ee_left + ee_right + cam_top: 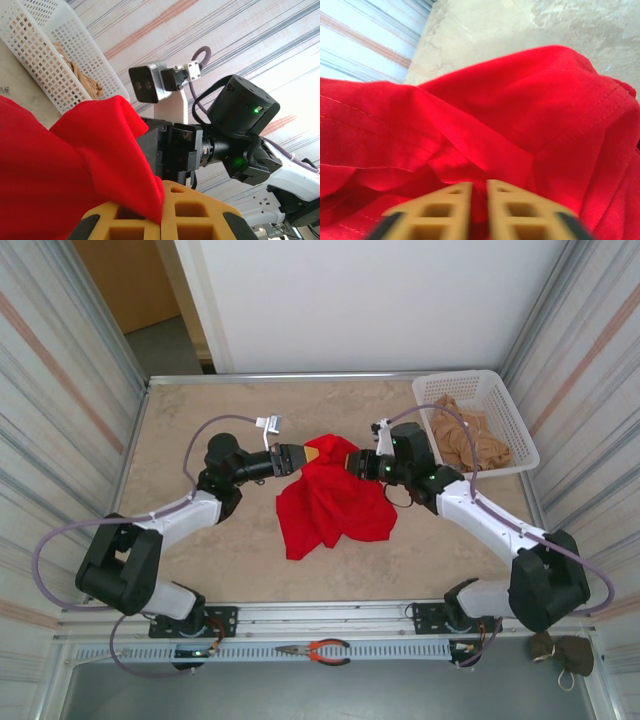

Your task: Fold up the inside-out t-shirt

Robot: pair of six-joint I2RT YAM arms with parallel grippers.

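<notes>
Our left gripper (161, 212) is clenched on a fold of the red t-shirt (60, 170), and the cloth disappears between its yellow fingers (200, 210). Our right gripper (479, 200) is pinched shut too, with red cloth caught in the narrow slot between its fingers (452, 205).

From above, the two sets of fingertips face each other, near together, with a short hump of shirt between them. The rest falls away below the fingers in a crumpled heap on the table (200, 420). Behind the right wrist, well apart from the cloth, stands the white basket (455, 375) holding a tan garment (470, 435).

We judge that nothing is folded yet and that this step is the spreading. We should draw the fingers apart evenly and level, so the edge between them tightens without slipping free. Both pinches look shallow, so we should go slowly.
</notes>
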